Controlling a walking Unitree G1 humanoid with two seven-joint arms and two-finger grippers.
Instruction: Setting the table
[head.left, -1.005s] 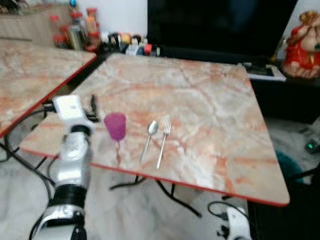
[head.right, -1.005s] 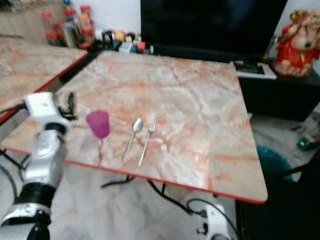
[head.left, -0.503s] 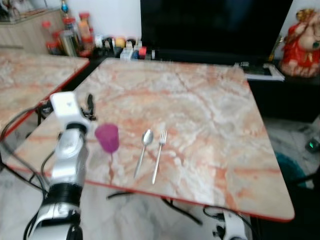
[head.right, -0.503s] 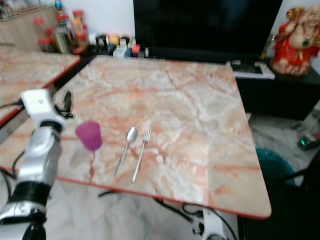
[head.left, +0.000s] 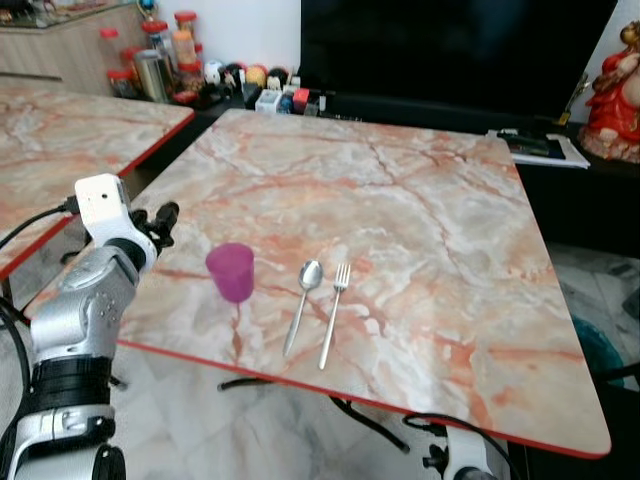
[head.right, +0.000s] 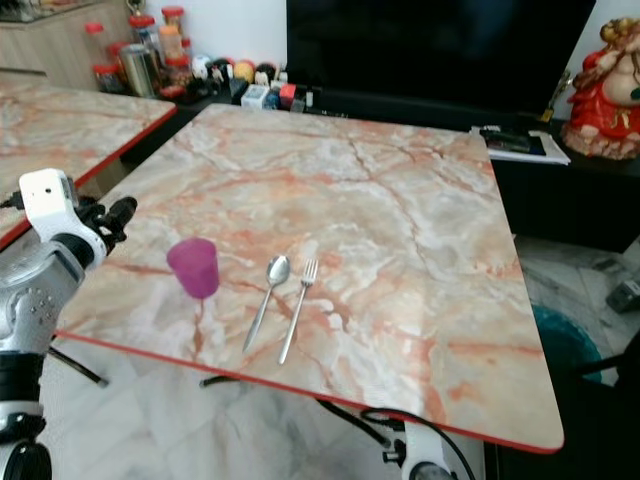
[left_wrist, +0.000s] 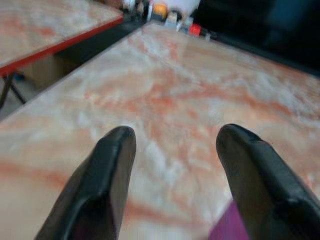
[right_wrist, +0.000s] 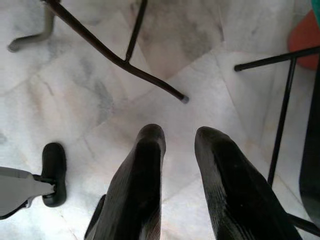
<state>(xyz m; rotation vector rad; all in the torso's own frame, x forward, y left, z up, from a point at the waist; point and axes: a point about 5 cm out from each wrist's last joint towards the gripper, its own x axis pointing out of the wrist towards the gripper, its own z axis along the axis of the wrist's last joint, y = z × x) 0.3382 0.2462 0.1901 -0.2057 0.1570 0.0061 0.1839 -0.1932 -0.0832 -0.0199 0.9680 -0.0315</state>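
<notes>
A purple cup (head.left: 231, 272) stands upright near the front left of the marble table (head.left: 420, 210). Just to its right a spoon (head.left: 303, 305) and a fork (head.left: 333, 312) lie side by side. My left gripper (head.left: 160, 222) hovers at the table's left edge, a short way left of the cup and apart from it. In the left wrist view that gripper (left_wrist: 175, 145) is open with nothing between its fingers, and a corner of the cup (left_wrist: 227, 227) shows beside one finger. My right gripper (right_wrist: 177, 137) hangs idle over the floor, fingers slightly apart and holding nothing.
A second marble table (head.left: 60, 130) stands to the left across a narrow gap. Bottles and jars (head.left: 170, 60) line the back, beside a black screen (head.left: 450, 50) and a red statue (head.left: 615, 100). Black table legs (right_wrist: 125, 55) and cables cross the floor below.
The camera has shifted. My left gripper sits a little farther left of the cup than before. Cup, spoon and fork have kept their places on the table.
</notes>
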